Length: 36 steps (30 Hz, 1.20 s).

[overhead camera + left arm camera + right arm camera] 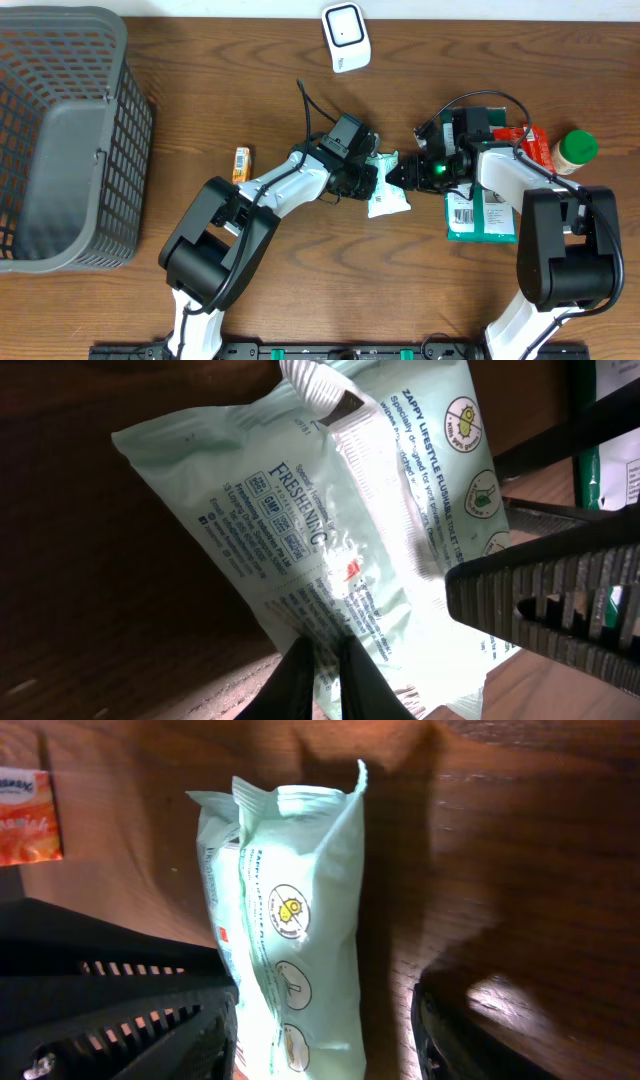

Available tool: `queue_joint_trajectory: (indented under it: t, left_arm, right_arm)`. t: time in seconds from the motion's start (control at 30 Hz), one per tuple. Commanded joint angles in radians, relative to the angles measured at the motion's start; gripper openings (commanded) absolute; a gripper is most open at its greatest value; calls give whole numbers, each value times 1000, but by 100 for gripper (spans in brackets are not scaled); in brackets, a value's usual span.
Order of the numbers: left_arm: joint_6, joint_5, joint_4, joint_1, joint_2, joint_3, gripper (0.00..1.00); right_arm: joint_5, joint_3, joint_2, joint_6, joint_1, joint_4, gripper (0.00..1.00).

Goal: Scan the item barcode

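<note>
A pale mint-green plastic wipes packet [387,195] is held near the middle of the brown wooden desk [260,270], pinched at one edge by the closed left claw [368,182]. The right claw [400,174] is opened around the packet's other end, one finger close beside the printed face, the other standing clear. A white scanner [345,37] is seen at the far edge, well apart. A grey mesh basket [60,60] fills the left side. A green carton [480,218], red packet [527,140] and green-lidded jar [575,148] crowd the right. A small orange-yellow item is between basket and packet.
</note>
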Motion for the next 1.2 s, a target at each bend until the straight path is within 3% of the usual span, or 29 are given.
queue_joint_trajectory:
  t: [0.0, 0.47, 0.77, 0.83, 0.93, 1.03, 1.17]
  left_arm:
    - [2, -34, -16, -4, 69, -16, 12]
    - [2, -34, -27, -4, 69, -16, 13]
    - [2, -34, -27, 2, 61, -15, 13]
    - [2, -34, -27, 10, 47, -15, 21]
    - [2, -33, -29, 26, 10, -15, 22]
    - [2, -33, -36, 50, -60, -13, 35]
    - [2, -34, -73, 85, -182, -13, 44]
  right_arm:
    - [-46, -25, 19, 7, 13, 9, 50]
    - [-74, -56, 20, 8, 13, 92, 40]
    - [-74, -75, 19, 7, 11, 139, 19]
    - [-73, -74, 19, 6, 11, 147, 16]
    - [-73, -74, 18, -5, 12, 158, 15]
    - [-74, -72, 13, -11, 12, 156, 12]
    - [-74, -72, -12, -11, 13, 148, 5]
